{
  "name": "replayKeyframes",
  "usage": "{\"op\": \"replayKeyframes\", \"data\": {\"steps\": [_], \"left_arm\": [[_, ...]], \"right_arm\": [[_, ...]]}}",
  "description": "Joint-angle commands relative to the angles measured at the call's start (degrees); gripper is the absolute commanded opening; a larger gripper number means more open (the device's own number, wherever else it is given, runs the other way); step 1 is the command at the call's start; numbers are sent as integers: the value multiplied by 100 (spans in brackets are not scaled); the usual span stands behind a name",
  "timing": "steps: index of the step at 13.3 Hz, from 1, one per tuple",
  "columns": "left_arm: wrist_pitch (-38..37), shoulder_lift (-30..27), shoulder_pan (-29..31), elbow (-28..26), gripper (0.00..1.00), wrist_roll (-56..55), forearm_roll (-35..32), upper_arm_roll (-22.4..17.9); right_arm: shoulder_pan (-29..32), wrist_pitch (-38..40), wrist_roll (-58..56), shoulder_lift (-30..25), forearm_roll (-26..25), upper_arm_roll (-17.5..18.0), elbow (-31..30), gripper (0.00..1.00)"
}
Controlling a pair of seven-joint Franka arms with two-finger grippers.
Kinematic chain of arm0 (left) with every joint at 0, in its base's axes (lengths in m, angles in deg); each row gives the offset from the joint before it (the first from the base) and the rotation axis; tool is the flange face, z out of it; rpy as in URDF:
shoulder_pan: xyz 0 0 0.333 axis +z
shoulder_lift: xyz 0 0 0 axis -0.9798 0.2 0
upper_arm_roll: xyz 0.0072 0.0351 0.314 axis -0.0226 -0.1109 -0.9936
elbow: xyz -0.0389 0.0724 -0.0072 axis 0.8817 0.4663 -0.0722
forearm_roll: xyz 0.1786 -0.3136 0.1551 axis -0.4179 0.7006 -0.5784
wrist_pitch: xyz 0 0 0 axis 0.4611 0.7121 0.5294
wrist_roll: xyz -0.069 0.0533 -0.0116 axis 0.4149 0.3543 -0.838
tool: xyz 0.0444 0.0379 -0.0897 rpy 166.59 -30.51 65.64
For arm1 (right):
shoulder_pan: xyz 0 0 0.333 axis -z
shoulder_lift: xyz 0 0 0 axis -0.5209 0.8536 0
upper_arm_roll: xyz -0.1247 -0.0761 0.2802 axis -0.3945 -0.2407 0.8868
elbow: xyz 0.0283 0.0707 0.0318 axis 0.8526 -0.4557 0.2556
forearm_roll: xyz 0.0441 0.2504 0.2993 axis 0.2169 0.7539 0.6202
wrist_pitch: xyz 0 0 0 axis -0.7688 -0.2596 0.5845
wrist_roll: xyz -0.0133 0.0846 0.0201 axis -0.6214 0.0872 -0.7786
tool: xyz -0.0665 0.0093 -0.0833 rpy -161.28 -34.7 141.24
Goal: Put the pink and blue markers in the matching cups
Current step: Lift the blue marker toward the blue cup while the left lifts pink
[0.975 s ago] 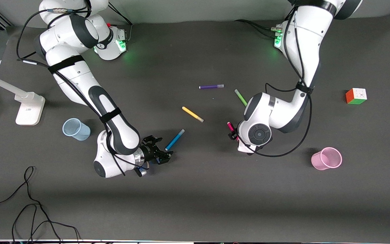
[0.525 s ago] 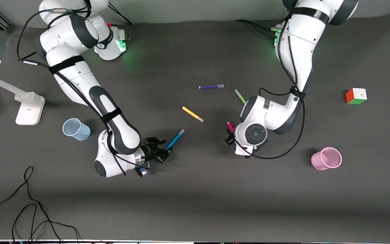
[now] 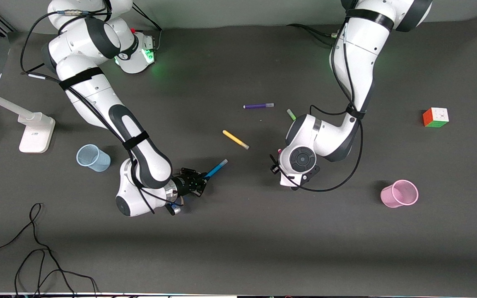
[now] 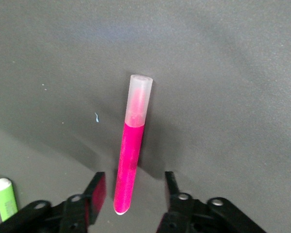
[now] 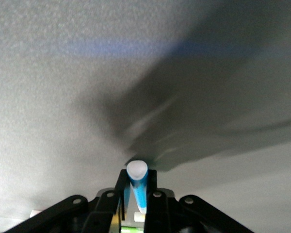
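So the blue marker [image 3: 215, 169] is now pinched at its lower end by the right gripper [image 3: 197, 182], fingers closed on the barrel, and the capped tip sticks up at an angle instead of lying flat like it did a second ago, when those fingers were spread beside it. Looks to me like the pick is done and it just needs carrying to the blue cup [image 3: 92, 157], which stands well apart toward the right arm's end of the table. The pink marker [image 4: 130, 162] is flat on the mat, and the left gripper [image 4: 131, 194] has slid in over it since the earlier shots; its fingers are wide apart, straddling the marker's bare end without touching. A squeeze should be next, I'd guess. The pink cup [image 3: 400, 193] waits near the left arm's end. The yellow pen [image 3: 235, 139], purple pen [image 3: 258, 106] and green pen [image 3: 291, 114] haven't budged.
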Motion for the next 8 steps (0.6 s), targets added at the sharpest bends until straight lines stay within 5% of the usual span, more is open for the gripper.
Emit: {"op": "replayKeyframes", "data": {"steps": [1, 3, 5, 8], "left_arm": [[258, 3, -85, -168, 48, -63, 56, -60], [302, 3, -93, -222, 47, -45, 56, -60], [302, 3, -85, -222, 32, -19, 56, -60], [276, -6, -85, -222, 12, -1, 56, -60]], "right_arm": [[12, 202, -284, -625, -142, -78, -386, 0], [12, 211, -284, -1144, -678, -121, -650, 0], [12, 211, -764, -1846, -1231, -323, -1115, 0], [4, 220, -2037, -2883, -1426, -981, -1739, 0]]}}
